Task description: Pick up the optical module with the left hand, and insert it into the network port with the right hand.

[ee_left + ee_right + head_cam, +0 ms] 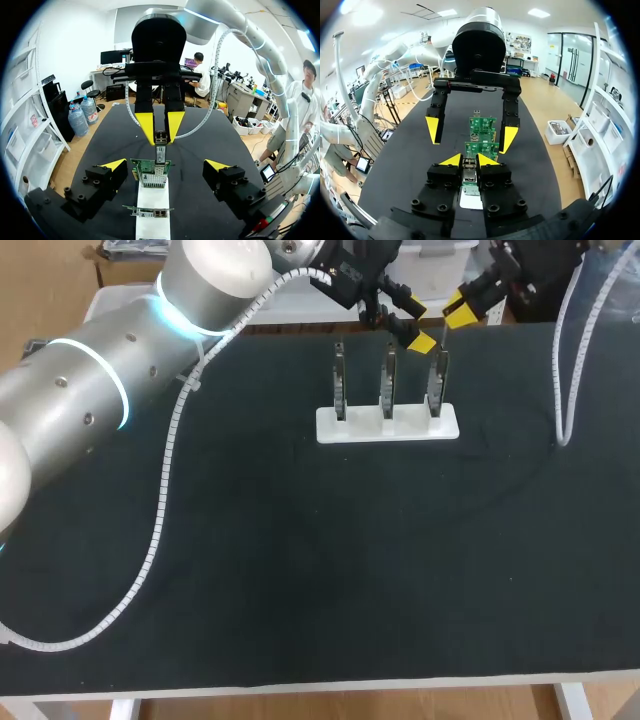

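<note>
Module in hand: right fingers (452, 160) are drawn almost together on the optical module (468, 176), yellow tips pressing it from two sides; module hangs below the tips, long axis upright, nose down.

Directly beneath it is the end network card (150, 172) of a row of three, each standing on edge in a white stand (360, 428) on the dark surface (300, 570); metal port (151, 180) sits at that card's upper edge, seemingly opening upward.

From the left wrist view the module's lower end is right at the top of the port; whether it is touching, just entered or just apart, cannot tell; module looks slightly off the port's centre line along the card's edge, though the view may exaggerate this.

Beyond, facing the right arm across the same card: left fingers (114, 165) are spread wide and hold nothing, one tip on either side of the card row; both tips are lower than the module and well clear of it.

Judgement: pick-up part done, insertion in hand; target lies straight down from the right fingers, along the module's own axis; right arm is the one placed to push; left arm is close but has no part in it.

Likely risk: a sideways offset catching the port's lip, or tilting the card in its slot.
</note>
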`<state>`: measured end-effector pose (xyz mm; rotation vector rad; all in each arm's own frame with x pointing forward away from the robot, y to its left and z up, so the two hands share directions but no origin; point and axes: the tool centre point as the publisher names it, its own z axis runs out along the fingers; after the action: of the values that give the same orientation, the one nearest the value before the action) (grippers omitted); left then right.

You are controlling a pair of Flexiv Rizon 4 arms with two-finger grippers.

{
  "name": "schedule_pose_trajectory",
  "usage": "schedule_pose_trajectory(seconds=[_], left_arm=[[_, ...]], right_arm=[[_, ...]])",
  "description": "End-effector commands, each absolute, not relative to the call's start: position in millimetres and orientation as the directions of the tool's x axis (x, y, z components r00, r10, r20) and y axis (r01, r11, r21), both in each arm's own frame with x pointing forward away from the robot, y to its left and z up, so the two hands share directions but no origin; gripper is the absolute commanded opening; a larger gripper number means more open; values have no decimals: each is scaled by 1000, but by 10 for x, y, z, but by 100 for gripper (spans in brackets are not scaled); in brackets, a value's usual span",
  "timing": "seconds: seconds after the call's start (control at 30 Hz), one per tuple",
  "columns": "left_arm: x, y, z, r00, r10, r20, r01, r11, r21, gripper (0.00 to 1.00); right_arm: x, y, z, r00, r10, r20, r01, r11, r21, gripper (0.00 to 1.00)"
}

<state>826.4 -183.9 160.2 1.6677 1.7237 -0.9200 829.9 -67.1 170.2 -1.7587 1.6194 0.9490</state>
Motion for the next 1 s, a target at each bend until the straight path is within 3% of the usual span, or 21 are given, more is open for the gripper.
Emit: schedule_pose_trajectory(seconds=[0.03, 1.0], left_arm=[[8363, -1879, 1613, -66, 616, -785, 991, -48, -122, 100], [8363, -1879, 1613, -66, 616, -785, 991, -48, -122, 100]], right_arm=[[8385, -667, 1691, 17, -594, -804, -822, -466, 327, 0], [8379, -675, 1659, 7, -602, -799, -830, -449, 331, 0]])
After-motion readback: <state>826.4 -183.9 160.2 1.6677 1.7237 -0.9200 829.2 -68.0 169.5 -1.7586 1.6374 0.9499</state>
